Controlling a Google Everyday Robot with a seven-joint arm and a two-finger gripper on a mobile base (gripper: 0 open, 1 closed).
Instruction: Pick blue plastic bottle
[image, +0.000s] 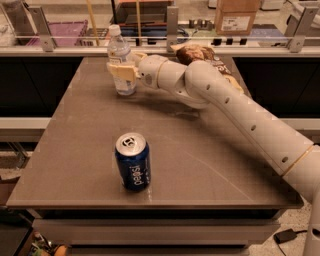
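Note:
The blue plastic bottle, clear with a white cap and a pale label, stands upright at the far left of the brown table. My gripper reaches in from the right. Its cream fingers sit around the bottle's middle and close on it. The bottle's base rests on the table. The white arm runs back to the lower right across the table.
A dark blue Pepsi can stands upright near the front of the table. A brown snack bag lies at the far edge behind the arm. A rail, a purple crate and a cardboard box are beyond the table.

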